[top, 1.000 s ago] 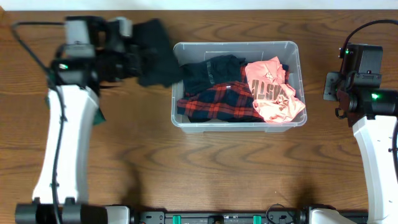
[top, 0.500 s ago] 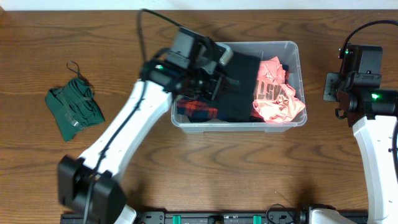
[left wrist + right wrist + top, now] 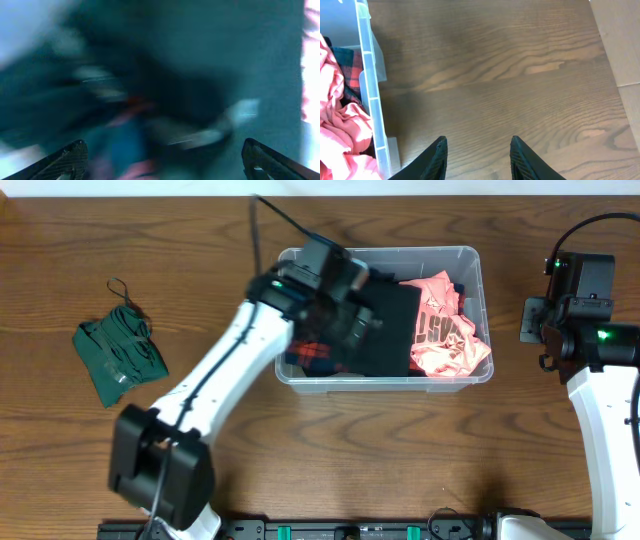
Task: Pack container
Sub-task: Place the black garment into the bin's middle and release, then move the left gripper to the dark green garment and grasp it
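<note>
The clear container (image 3: 400, 383) sits mid-table and holds a pink shirt (image 3: 452, 332), a red plaid garment (image 3: 312, 358) and a dark garment (image 3: 390, 330) spread over its middle. My left gripper (image 3: 350, 315) reaches into the bin's left half, just above the dark cloth. The left wrist view is blurred, but both fingertips (image 3: 70, 159) stand far apart, so the left gripper (image 3: 167, 162) is open with dark fabric below it. My right gripper (image 3: 479, 152) hangs open over bare wood, right of the container's wall (image 3: 370, 100), with nothing between its fingers.
A crumpled green garment (image 3: 120, 360) lies on the table at the far left. The right arm (image 3: 590, 330) stands at the right edge. The pink shirt (image 3: 340, 130) shows in the right wrist view behind the bin wall.
My left arm swung from the far left to the bin with the dark garment. It opened its jaws, and the garment now lies in the container. The right arm has not moved.
</note>
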{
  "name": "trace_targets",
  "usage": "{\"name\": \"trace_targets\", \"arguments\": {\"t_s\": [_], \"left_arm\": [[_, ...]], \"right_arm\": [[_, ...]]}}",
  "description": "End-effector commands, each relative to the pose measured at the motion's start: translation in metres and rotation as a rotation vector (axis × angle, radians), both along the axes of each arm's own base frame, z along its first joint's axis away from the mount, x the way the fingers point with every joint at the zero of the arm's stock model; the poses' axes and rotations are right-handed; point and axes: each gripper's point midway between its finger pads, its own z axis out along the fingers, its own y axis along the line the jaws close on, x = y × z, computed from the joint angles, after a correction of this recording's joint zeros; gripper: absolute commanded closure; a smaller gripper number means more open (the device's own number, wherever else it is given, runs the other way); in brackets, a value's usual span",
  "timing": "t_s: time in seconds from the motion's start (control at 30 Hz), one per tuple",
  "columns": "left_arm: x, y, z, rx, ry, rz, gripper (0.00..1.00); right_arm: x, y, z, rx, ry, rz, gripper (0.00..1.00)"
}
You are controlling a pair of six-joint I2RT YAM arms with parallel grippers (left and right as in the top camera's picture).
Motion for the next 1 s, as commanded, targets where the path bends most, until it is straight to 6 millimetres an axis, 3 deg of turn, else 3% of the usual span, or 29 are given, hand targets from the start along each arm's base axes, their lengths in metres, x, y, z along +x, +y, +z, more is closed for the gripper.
{"name": "trace_targets", "arguments": {"t_s": [0.0, 0.1, 0.17, 0.23, 0.3, 0.47, 0.67, 0.8, 0.97], "left_arm": [[0.02, 0.066, 0.068, 0.071, -0.214, 0.181, 0.02], [0.015, 0.111, 0.111, 0.07, -0.305, 0.292, 0.02], [0.009, 0.155, 0.134, 0.107, -0.359, 0.406, 0.02], [0.002, 0.199, 0.146, 0.138, -0.377, 0.52, 0.02], [-0.005, 0.248, 0.144, 0.164, -0.346, 0.65, 0.02], [-0.018, 0.349, 0.098, 0.11, -0.158, 0.939, 0.02], [-0.039, 0.452, 0.002, 0.073, 0.13, 1.214, 0.02], [-0.048, 0.478, -0.055, -0.002, 0.279, 1.267, 0.02], [-0.041, 0.481, -0.099, -0.116, 0.35, 1.216, 0.02]], "right_arm": [[-0.001, -0.004, -0.003, 0.004, 0.009, -0.021, 0.6], [-0.001, -0.004, -0.003, 0.004, 0.009, -0.022, 0.6], [-0.001, -0.004, -0.003, 0.004, 0.009, -0.021, 0.6], [-0.001, -0.004, -0.003, 0.004, 0.009, -0.022, 0.6], [-0.001, -0.004, -0.003, 0.004, 0.009, -0.022, 0.6], [-0.001, -0.004, -0.003, 0.004, 0.009, -0.021, 0.6], [-0.001, -0.004, -0.003, 0.004, 0.01, -0.021, 0.6], [-0.001, -0.004, -0.003, 0.004, 0.009, -0.021, 0.6], [-0.001, -0.004, -0.003, 0.004, 0.009, -0.021, 0.6]]}}
